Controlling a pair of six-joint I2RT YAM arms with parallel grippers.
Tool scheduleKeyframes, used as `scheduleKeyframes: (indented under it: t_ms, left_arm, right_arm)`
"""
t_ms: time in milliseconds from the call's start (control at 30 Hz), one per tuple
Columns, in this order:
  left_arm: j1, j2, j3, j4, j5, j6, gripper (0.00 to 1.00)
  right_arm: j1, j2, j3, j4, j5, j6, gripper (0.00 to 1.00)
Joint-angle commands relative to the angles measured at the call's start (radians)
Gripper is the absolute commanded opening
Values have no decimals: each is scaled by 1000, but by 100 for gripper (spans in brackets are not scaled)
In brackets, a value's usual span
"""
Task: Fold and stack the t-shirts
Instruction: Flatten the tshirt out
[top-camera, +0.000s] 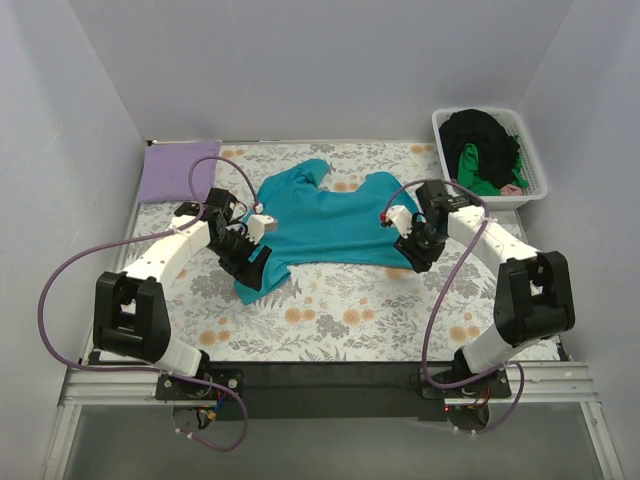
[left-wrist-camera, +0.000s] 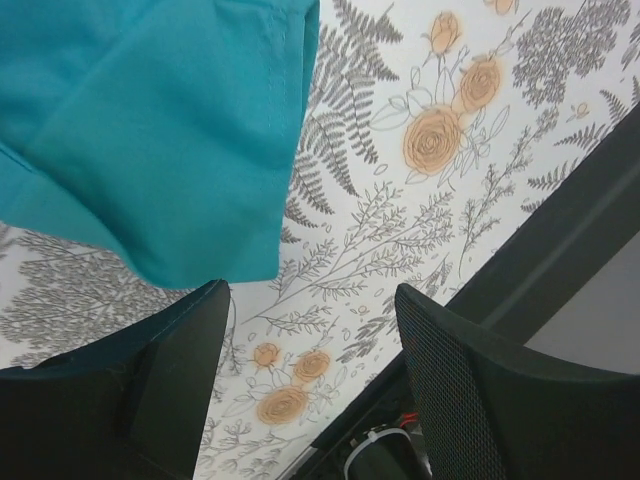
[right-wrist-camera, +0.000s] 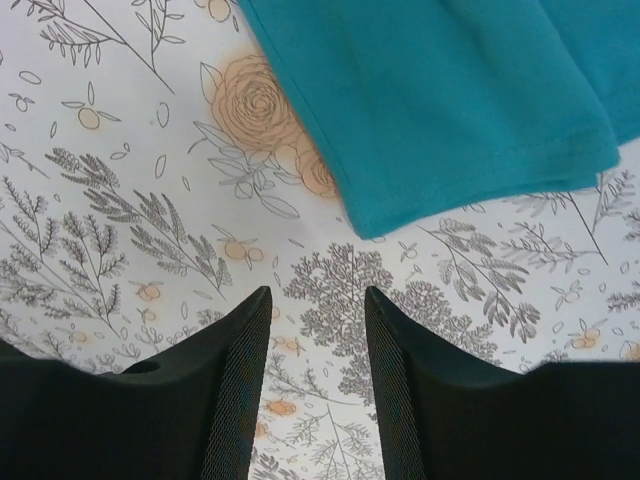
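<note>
Floral cloth (top-camera: 340, 310) covers the bench (top-camera: 330, 374), and the teal t-shirt (top-camera: 325, 215) lies spread on it between the two hands. Each hand, left hand (top-camera: 246, 256) and right hand (top-camera: 412, 245), is parted and empty, with a shirt corner just ahead of its fingertips. A lavender t-shirt (top-camera: 180, 170) lies beyond the left hand, and black and green t-shirts (top-camera: 482, 150) fill the white basket (top-camera: 535, 170) beyond the right hand.

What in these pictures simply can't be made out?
Top view: how many garments fill the basket; the black and green pile overlaps itself.
Top view: a corner of the teal t-shirt, under the left gripper.
Wrist views: most of that shirt, cut off by frame edges.
</note>
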Motion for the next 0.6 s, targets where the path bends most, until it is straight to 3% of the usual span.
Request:
scheduleKeyframes:
  t_ms: [0,367,567]
  left_arm:
    - [0,-25,-26,16,12,-13,66]
    - [-2,-42,-78,33,9,-24,67]
    - [-8,-56,-107,42,12,-31,68]
  right_arm:
    - [60,14,-30,138,100,5,51]
    - [117,113,-85,256,165,-4,52]
    - [118,123,-142,278,212,-25,45]
